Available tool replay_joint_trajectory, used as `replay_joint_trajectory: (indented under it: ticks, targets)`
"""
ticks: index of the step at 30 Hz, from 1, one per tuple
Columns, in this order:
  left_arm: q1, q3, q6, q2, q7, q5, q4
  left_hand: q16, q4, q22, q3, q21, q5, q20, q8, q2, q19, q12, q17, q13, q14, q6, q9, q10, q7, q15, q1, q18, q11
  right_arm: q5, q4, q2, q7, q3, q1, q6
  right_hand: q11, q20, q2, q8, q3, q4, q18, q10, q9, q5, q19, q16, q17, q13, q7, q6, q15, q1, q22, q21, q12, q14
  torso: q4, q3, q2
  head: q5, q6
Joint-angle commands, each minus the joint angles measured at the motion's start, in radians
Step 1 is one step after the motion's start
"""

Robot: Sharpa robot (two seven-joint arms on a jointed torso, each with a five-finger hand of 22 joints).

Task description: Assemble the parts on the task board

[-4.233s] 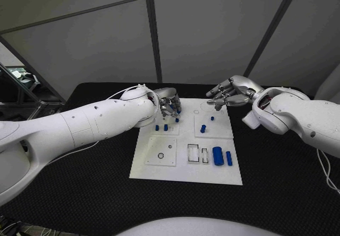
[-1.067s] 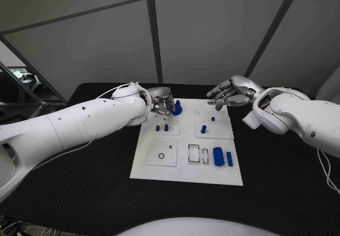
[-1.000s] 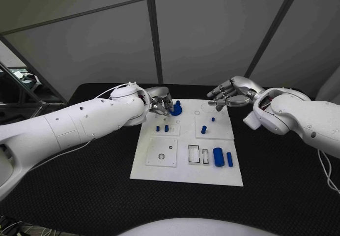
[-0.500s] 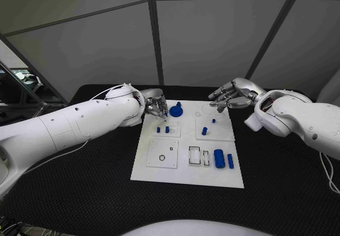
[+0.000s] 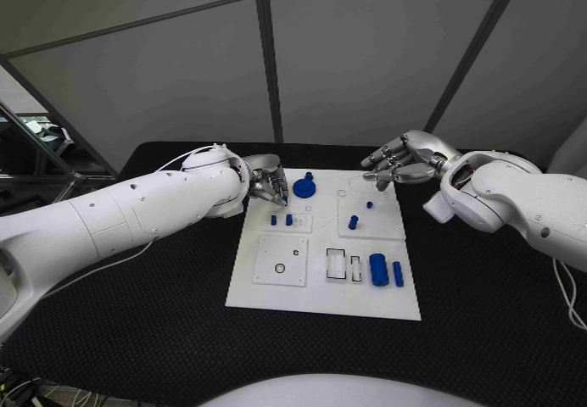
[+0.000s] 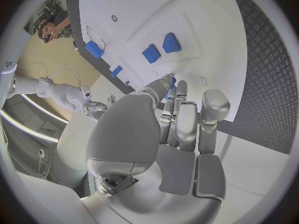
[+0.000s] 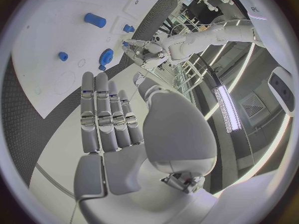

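Observation:
The white task board (image 5: 321,292) lies mid-table. A blue gear-shaped part (image 5: 304,188) with a knob on top stands near the board's far edge, and my left hand (image 5: 271,188) hovers just to its left, fingers close together and holding a small blue piece. In the left wrist view the left hand (image 6: 181,119) reaches over the board (image 6: 187,15), with a sliver of blue just past its fingertips. My right hand (image 5: 398,165) hangs above the board's far right corner, fingers spread and empty. In the right wrist view the right hand (image 7: 109,119) lies flat, with the gear (image 7: 106,56) beyond its fingertips.
Two short blue pegs (image 5: 282,220) stand on the left plate and two more (image 5: 352,223) on the right plate. A thick blue cylinder (image 5: 377,269) and a thin one (image 5: 396,274) lie near the board's right edge. Black table (image 5: 147,297) surrounds the board.
My left hand has let go of the blue gear part, which now stands alone on the board, and has drawn back a little to the left. The right hand has hardly moved.

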Motion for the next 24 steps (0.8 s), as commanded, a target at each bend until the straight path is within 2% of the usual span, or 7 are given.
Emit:
replay_joint_trajectory:
  ticks: [1, 6, 24]
  targets:
    - [0.000, 0.000, 0.024, 0.004, -0.002, 0.007, 0.000, -0.003, 0.000, -0.002, 0.006, -0.007, -0.007, 0.001, -0.004, 0.001, -0.007, -0.004, -0.001, -0.002, 0.015, 0.008, 0.001, 0.008, -0.002, -0.002, -0.008, -0.005, -0.002, -0.005, 0.001, 0.000, 0.004, 0.001, 0.002, 0.005, -0.002, -0.003, 0.005, -0.001, -0.003, -0.002, 0.011, 0.008, 0.000, 0.005, 0.007, -0.003, -0.001, -0.001, 0.004, 0.004, 0.000, -0.008, -0.001, -0.005, -0.007, 0.004, -0.0001, -0.0003, 0.001, 0.000, -0.001]
    - [-0.002, -0.002, 0.030, 0.009, -0.002, 0.007, -0.005, -0.004, -0.001, -0.003, 0.007, -0.009, -0.009, 0.001, -0.005, 0.001, -0.008, -0.004, -0.003, -0.002, 0.014, 0.008, 0.001, 0.009, -0.002, -0.002, -0.009, -0.005, -0.002, -0.006, 0.001, 0.001, 0.004, 0.001, 0.002, 0.006, -0.002, -0.003, 0.005, -0.001, -0.003, -0.002, 0.011, 0.008, 0.000, 0.005, 0.007, -0.003, -0.001, -0.001, 0.004, 0.004, 0.000, -0.008, -0.001, -0.005, -0.007, 0.004, -0.0001, 0.0006, 0.000, -0.001, -0.001]
    - [-0.005, -0.005, 0.042, 0.021, -0.015, 0.005, -0.026, -0.006, -0.003, -0.005, 0.012, -0.012, -0.016, 0.001, -0.007, -0.001, -0.010, -0.006, -0.005, -0.005, 0.012, 0.007, 0.000, 0.008, -0.001, -0.002, -0.009, -0.004, -0.001, -0.004, 0.002, 0.001, 0.004, 0.001, 0.002, 0.009, -0.002, -0.003, 0.005, -0.001, -0.003, -0.002, 0.011, 0.008, 0.000, 0.005, 0.007, -0.003, -0.001, -0.001, 0.004, 0.004, 0.000, -0.008, -0.001, -0.005, -0.007, 0.004, 0.0001, 0.0002, 0.000, -0.001, -0.003]
